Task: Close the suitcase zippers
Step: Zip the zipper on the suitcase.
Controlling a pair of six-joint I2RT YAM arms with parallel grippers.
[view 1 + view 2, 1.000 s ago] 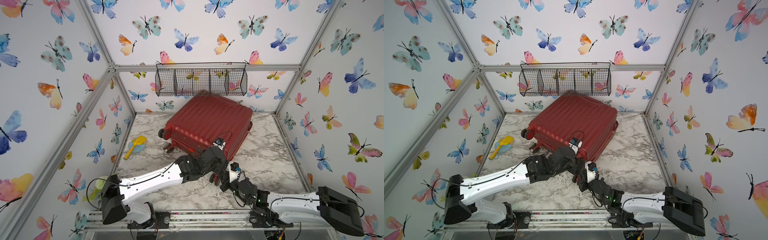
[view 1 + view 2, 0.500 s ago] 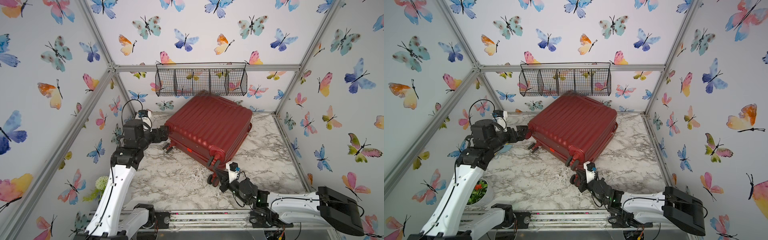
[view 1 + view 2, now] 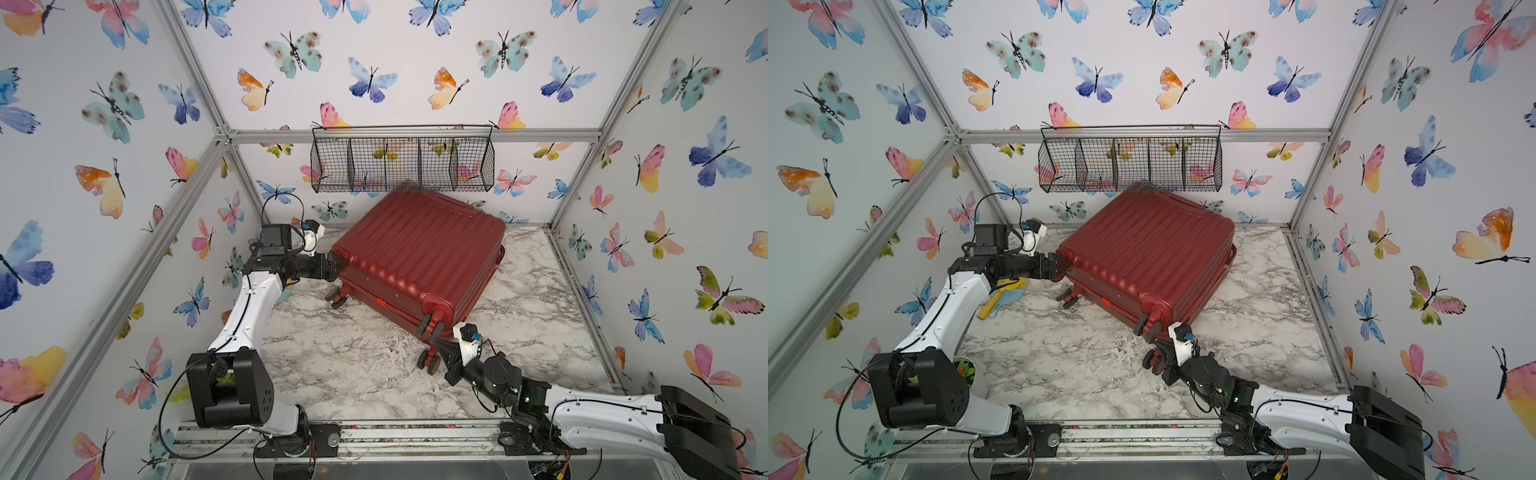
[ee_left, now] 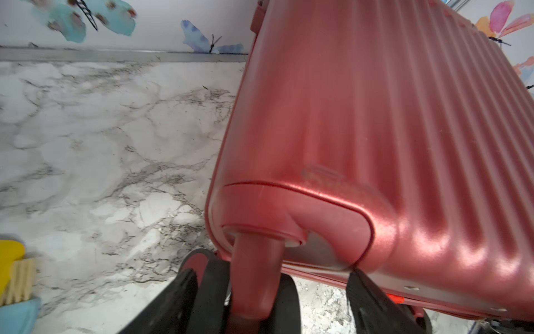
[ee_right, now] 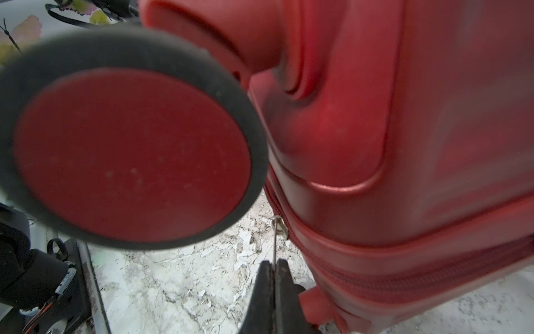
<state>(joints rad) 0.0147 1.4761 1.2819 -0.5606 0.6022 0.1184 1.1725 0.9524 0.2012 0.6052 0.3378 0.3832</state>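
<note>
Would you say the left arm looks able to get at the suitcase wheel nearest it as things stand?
Probably yes: the left gripper stands open astride that wheel of the suitcase, nothing in between.

2 top views overhead, 2 wrist views hugging suitcase (image 4: 375, 138)

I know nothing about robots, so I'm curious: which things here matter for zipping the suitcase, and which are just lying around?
In the job: suitcase, zipper pull, right end effector, left end effector.
Lying about: wire basket, yellow brush, plant pot.
</note>
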